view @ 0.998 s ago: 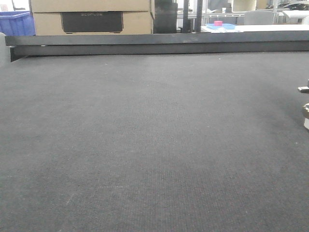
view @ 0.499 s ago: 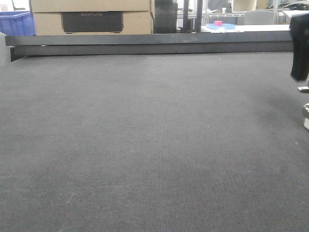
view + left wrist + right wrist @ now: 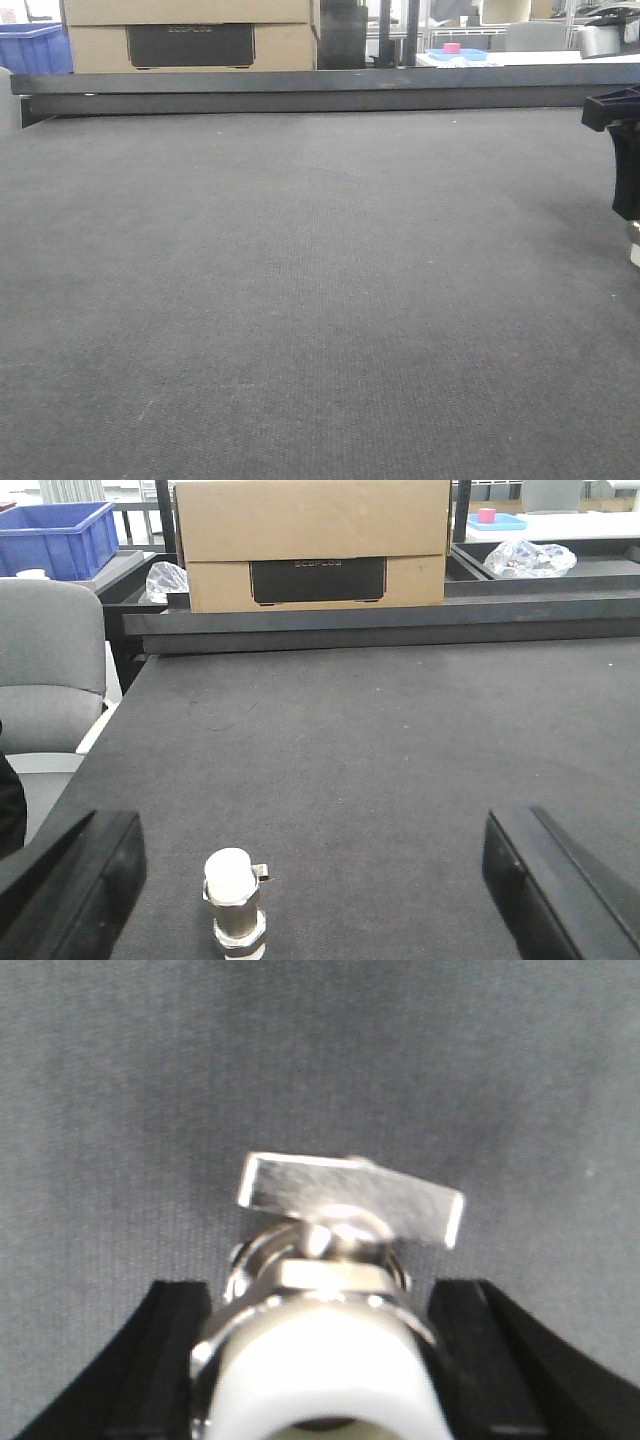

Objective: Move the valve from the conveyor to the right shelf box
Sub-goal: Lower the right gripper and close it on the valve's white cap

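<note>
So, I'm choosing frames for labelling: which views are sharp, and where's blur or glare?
Right wrist: small silvery metal valve close, soft, glare on its handle; left wrist: sharp, evenly lit; front-facing: dark grey woven belt sharp, black right gripper cropped.

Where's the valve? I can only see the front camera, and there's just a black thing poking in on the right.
Observer: That black thing is the right tool. Its wrist camera shows the valve standing between its two fingers.
Operator: Is it holding it?
Observer: I can't tell. The fingers sit close on both sides, but contact is unclear.
Operator: What's the other arm doing?
Observer: Its wrist camera shows a second valve upright on the conveyor, in front of the wide-open left tool.
</note>
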Robot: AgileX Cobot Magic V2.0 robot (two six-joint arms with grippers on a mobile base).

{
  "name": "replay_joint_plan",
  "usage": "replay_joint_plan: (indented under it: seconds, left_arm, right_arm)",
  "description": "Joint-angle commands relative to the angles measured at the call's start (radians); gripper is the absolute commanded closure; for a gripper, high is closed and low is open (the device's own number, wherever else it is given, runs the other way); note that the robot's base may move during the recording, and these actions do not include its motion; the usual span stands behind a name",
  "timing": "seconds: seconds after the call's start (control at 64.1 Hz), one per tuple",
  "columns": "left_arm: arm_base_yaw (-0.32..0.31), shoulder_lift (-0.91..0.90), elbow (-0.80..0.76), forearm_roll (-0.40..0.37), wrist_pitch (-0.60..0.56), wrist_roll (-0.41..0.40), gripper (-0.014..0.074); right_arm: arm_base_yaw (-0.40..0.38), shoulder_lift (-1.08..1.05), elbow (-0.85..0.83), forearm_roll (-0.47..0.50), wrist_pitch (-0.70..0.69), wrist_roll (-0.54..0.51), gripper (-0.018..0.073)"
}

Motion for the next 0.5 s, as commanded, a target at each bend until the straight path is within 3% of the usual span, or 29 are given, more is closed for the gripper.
replay_joint_plan:
  seconds: [0.0, 0.031, 0.249, 0.483]
  left_arm:
    - [-0.006, 0.012, -0.017, 0.010, -0.001, -0.007, 0.0026]
    - [-0.006, 0.022, -0.029, 0.010, 0.014, -0.007, 0.0032]
    - [-0.005, 0.177, -0.230, 0.010, 0.262, -0.007, 0.0060]
    - [0.014, 0.465, -0.531, 0.028, 0.563, -0.007, 0.0060]
  right_arm:
    - [-0.001, -0.012, -0.006, -0.034, -0.003, -0.009, 0.0638]
    - [-0.001, -0.018, -0.006, -0.035, -0.009, -0.009, 0.0732]
    - [-0.001, -0.090, 0.006, -0.037, -0.071, -0.009, 0.0717]
    - [-0.001, -0.224, 0.150, -0.009, -0.215, -0.009, 0.0717]
